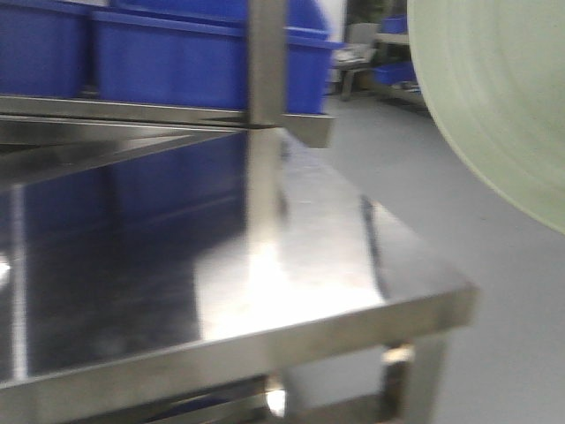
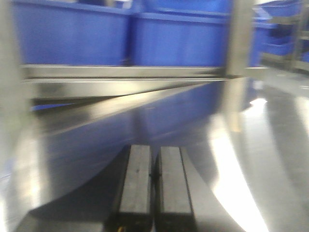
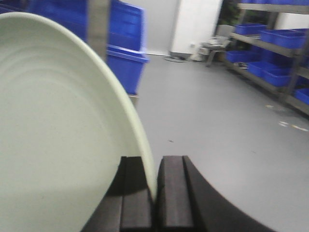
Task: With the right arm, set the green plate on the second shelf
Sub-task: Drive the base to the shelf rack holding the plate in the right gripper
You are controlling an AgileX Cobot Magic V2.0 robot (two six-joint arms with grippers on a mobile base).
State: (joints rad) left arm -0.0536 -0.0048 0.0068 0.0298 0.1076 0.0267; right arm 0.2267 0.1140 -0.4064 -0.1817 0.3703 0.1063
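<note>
the right gripper [image 3: 155, 195] is seen clamped, jaws pinched on the rim of the green plate [image 3: 58, 135]; the left gripper [image 2: 154, 183] is held forward, jaws pressed flat together.

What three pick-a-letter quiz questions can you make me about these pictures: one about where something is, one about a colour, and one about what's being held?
1. Where is the green plate?
A) flat on the floor
B) in the air beside the steel shelf
C) on a chair

2. What colour are the big bins?
A) red
B) yellow
C) blue

3. What is the right end effector doing?
A) pinching the plate's rim
B) wide open and empty
C) holding a bin

Answers:
1 B: the front view shows the plate off the shelf's edge, with floor behind it.
2 C: every bin in view is blue.
3 A: the right wrist view shows the plate's rim between its two fingers.
</note>
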